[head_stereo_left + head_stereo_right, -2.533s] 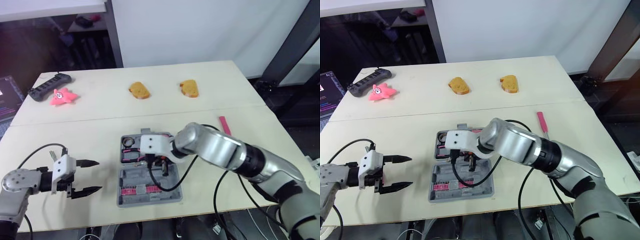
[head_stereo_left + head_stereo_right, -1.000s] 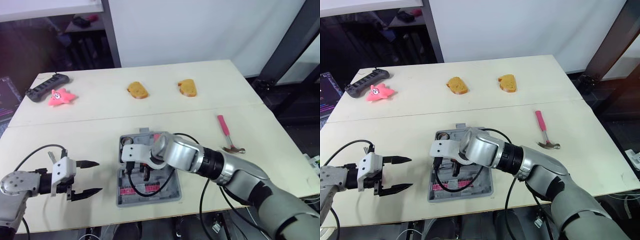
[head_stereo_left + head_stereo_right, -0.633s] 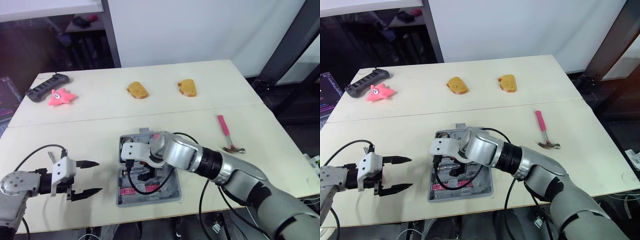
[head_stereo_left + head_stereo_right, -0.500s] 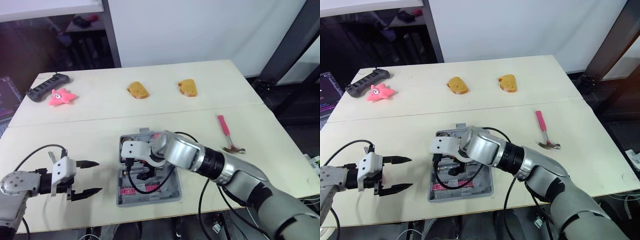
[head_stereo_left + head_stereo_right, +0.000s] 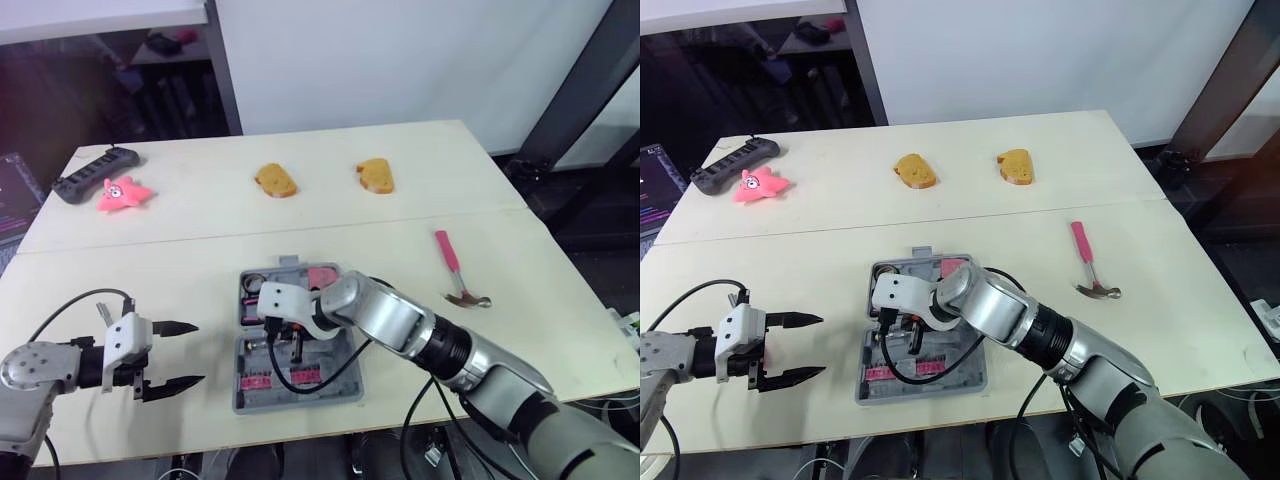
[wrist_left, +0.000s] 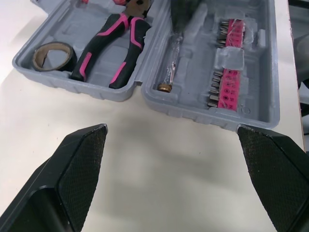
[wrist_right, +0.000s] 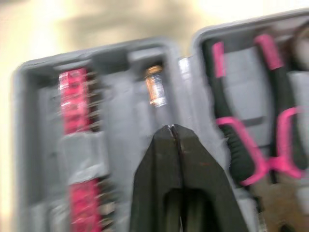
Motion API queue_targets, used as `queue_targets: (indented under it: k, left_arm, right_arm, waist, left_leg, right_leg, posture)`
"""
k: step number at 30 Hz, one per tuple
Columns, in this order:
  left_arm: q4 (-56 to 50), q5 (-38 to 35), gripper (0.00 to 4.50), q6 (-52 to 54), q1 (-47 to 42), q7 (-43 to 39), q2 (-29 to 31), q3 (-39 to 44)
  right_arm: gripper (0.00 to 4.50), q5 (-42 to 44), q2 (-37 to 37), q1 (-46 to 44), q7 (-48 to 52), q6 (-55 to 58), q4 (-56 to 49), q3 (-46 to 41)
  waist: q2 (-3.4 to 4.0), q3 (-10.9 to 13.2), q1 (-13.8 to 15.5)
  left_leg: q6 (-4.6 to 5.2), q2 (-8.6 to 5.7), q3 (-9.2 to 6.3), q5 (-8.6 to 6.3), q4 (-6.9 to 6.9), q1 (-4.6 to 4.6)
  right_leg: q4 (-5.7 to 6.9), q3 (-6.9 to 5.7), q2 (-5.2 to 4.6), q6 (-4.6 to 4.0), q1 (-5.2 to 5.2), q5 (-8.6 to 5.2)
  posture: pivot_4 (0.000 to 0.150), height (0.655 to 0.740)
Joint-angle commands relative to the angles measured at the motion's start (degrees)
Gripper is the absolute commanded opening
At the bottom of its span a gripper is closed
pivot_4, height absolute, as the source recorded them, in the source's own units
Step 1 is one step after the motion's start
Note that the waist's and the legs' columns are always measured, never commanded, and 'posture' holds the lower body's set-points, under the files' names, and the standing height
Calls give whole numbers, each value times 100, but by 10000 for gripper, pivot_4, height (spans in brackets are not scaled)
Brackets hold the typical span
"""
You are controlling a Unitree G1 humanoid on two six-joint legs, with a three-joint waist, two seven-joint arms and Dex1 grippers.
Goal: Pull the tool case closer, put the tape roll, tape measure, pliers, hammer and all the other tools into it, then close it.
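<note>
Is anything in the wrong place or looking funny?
Yes. The pink-handled hammer lies out on the pale wooden table, to the right of the open grey plastic tool case, while the black-and-pink pliers already sit inside it. Nothing looks spilled or broken.

Bright, even light from above washes the pale table (image 5: 200, 230), leaving only soft shadows beside the tool case (image 6: 193, 108) and under the left gripper (image 6: 171, 128) (faint, diffuse edges). The right wrist view is smeared by motion; the room beyond is dim.
</note>
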Motion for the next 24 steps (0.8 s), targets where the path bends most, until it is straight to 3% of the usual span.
queue_targets:
  k: [1,19,24]
  left_arm:
    - [-90,-22,45000,-8,-14,-1,54,87]
    - [-212,-21,45000,25,67,42,42,88]
    - [-175,-22,45000,41,15,52,38,81]
  right_arm:
    - [482,-104,21,89,5,-137,-12,-112]
    - [482,-620,-100,672,169,149,459,413]
    - [482,-580,108,691,102,-74,381,-36]
  waist:
    - [0,0,-3]
    - [-2,-18,1]
    - [-1,-43,2]
  left_leg:
    - [0,0,0,0,0,0]
    - [0,0,0,0,0,16]
    - [0,0,0,0,-1,30]
  right_leg:
    - [0,0,0,0,0,0]
    - [0,1,2,0,18,0]
    - [-5,0,1,0,35,0]
  posture:
    - [1500,7400]
    - [1500,7400]
    - [1500,7400]
